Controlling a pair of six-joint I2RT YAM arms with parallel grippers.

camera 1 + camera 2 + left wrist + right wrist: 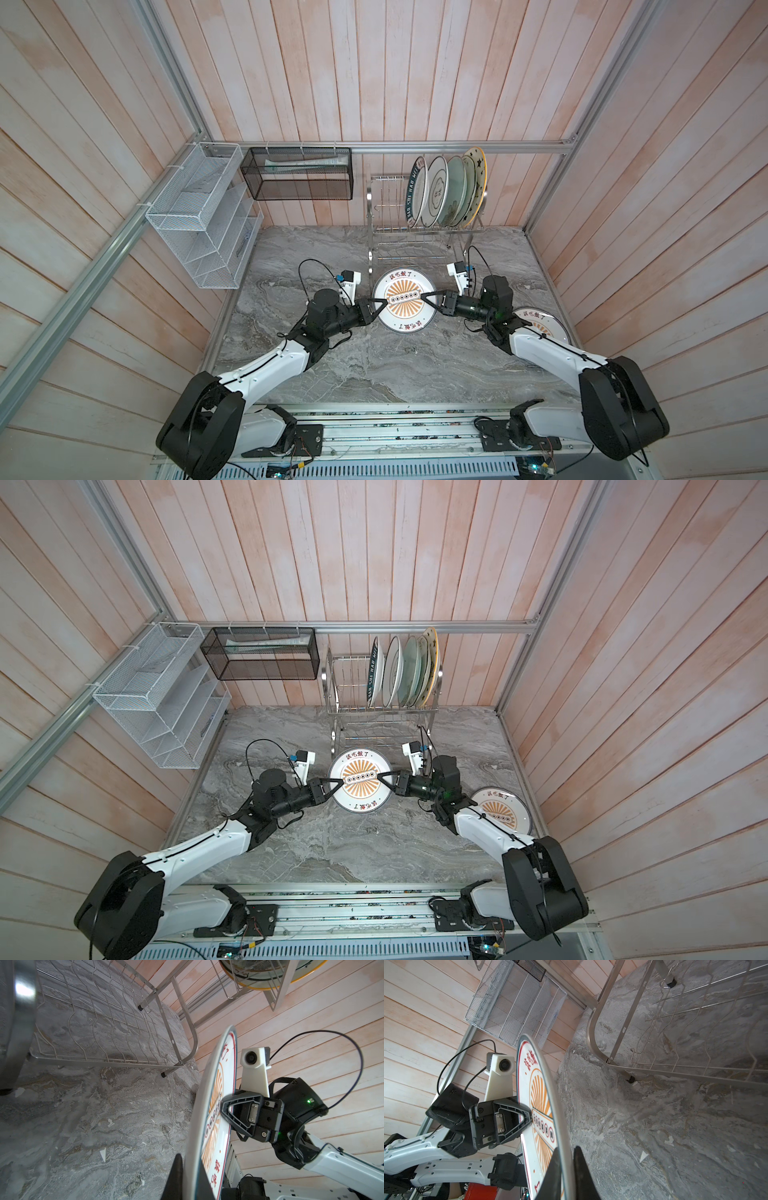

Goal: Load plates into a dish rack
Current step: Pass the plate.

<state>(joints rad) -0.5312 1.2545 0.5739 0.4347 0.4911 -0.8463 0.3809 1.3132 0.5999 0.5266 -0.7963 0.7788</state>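
Note:
An orange sunburst plate (404, 309) (360, 796) hangs above the marble table, just in front of the dish rack (376, 216) (338, 696). My left gripper (380, 305) (338, 785) (193, 1180) is shut on its left rim. My right gripper (424, 297) (380, 776) (568, 1174) is shut on the opposite rim. Both wrist views show the plate (222, 1076) (537, 1088) edge-on between the fingers. Several plates (449, 191) (401, 671) stand upright at the right end of the rack's upper tier. A second sunburst plate (548, 326) (505, 808) lies flat at the right, partly under my right arm.
The rack's lower tier (104, 1022) (695, 1032) holds nothing. A white mesh organizer (203, 216) and a black mesh basket (301, 174) hang on the back-left frame. Plank walls close in the table on three sides.

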